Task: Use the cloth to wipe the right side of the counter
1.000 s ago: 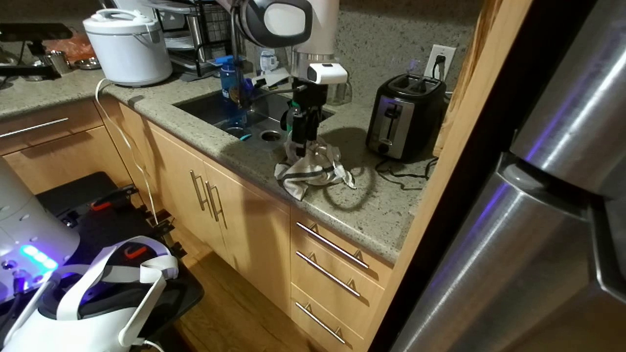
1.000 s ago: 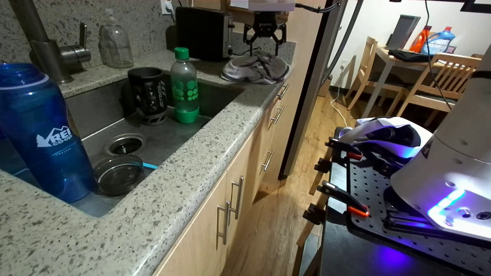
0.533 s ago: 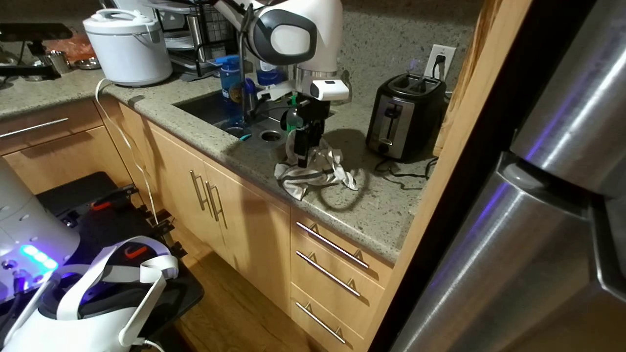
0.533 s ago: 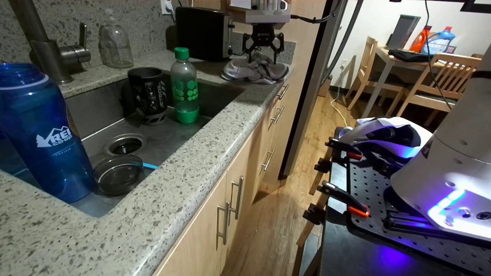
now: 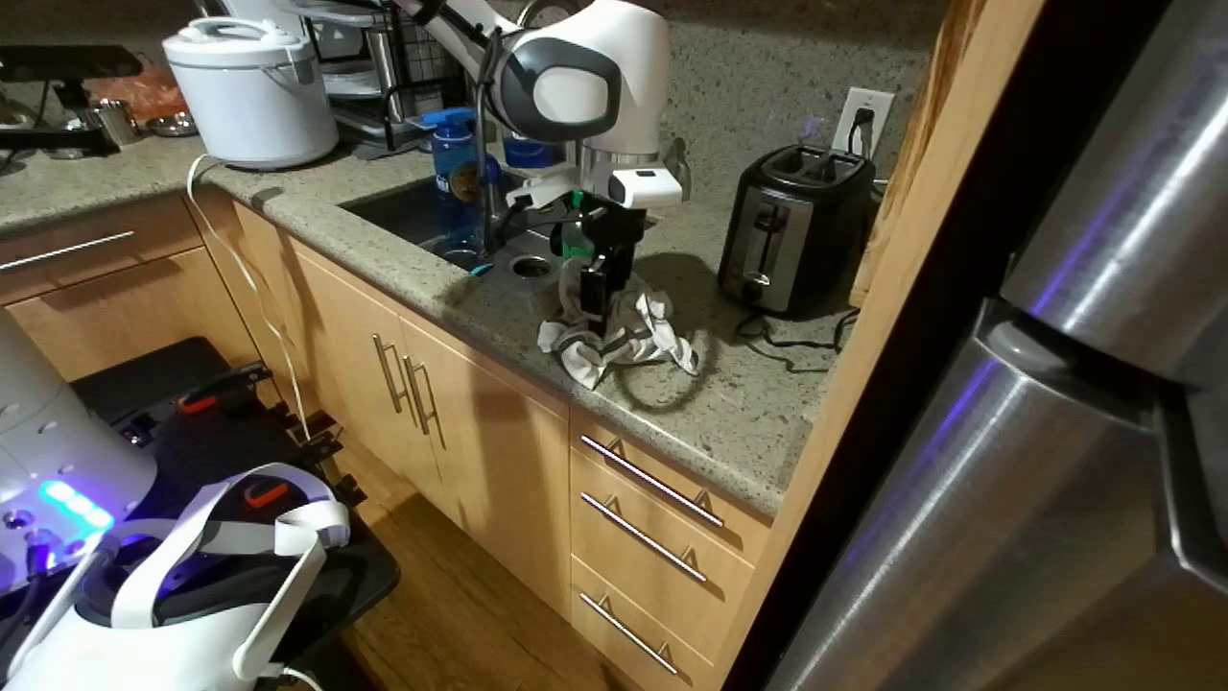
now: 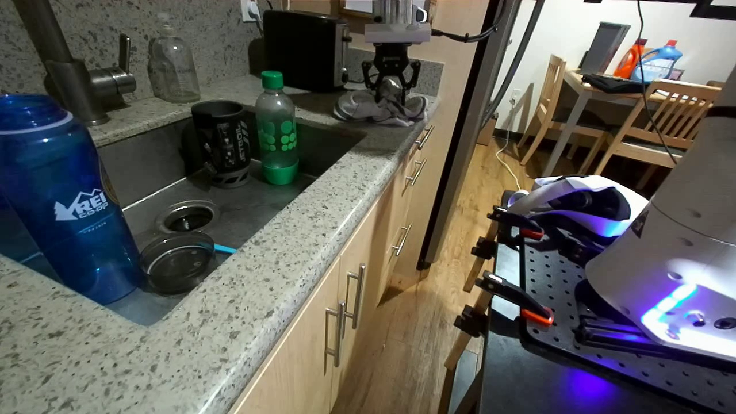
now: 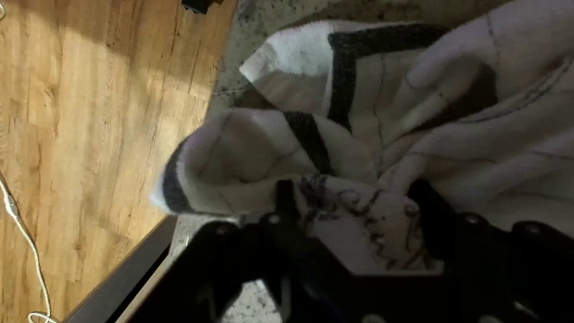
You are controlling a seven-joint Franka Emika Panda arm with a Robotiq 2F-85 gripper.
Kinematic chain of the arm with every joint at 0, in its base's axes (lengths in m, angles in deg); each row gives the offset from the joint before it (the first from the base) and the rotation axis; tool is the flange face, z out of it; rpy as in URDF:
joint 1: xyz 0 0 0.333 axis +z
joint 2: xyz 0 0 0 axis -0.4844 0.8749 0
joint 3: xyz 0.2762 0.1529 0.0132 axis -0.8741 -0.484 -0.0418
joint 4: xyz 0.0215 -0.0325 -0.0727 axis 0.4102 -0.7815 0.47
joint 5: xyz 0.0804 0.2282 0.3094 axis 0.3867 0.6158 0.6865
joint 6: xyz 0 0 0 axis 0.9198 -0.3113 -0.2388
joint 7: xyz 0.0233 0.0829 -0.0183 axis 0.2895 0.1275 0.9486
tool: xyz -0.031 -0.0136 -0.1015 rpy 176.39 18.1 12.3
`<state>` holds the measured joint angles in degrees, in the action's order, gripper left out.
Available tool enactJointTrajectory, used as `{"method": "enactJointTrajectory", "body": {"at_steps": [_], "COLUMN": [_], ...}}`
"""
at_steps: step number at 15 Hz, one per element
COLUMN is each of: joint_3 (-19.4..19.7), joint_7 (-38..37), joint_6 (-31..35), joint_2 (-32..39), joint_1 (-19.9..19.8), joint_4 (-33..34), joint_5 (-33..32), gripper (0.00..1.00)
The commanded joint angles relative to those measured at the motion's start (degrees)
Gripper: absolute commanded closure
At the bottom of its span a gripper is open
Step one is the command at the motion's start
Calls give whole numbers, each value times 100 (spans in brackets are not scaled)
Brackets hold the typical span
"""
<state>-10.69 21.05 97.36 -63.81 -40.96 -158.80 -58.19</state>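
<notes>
The white cloth (image 5: 662,336) with dark stripes lies crumpled on the speckled counter (image 5: 748,413), between the sink and the toaster and close to the front edge. My gripper (image 6: 391,96) points straight down into the middle of it. In the wrist view, a fold of the cloth (image 7: 251,152) bulges up into the gap of my gripper (image 7: 354,193) and touches both black fingers (image 7: 430,211), which pinch it, still some way apart. The fingertips are partly hidden in the folds. The rest of the cloth rests on the counter.
A black toaster (image 5: 801,230) with a loose cord (image 5: 791,357) stands behind and to one side. The sink holds a green bottle (image 6: 279,132), a black cup (image 6: 221,138) and a blue bottle (image 6: 63,201). A wood panel and steel fridge (image 5: 1017,480) bound the counter's end.
My gripper has come down into the cloth, and its fingers have drawn closer together. The cloth has bunched up between them, its outer ends pulled slightly inward.
</notes>
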Motion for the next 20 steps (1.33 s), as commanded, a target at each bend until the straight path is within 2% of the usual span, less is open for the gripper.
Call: {"method": "enactJointTrajectory", "body": {"at_steps": [1, 4, 6, 7, 8, 10, 20], "joint_3": [-7, -53, -78, -83, -89, -103, -143], "joint_7": [-46, -2, 21, 18, 6, -6, -87], "joint_6": [265, 316, 267, 223, 196, 143, 127], "joint_2": [-140, -187, -188, -177, -166, -144, 52], "joint_1": [86, 136, 194, 233, 272, 340, 550], "joint_4": [-124, -153, -152, -126, -105, -58, 153], "joint_5": [63, 94, 55, 20, 2, -17, -51], "gripper": [65, 88, 98, 99, 96, 98, 96]}}
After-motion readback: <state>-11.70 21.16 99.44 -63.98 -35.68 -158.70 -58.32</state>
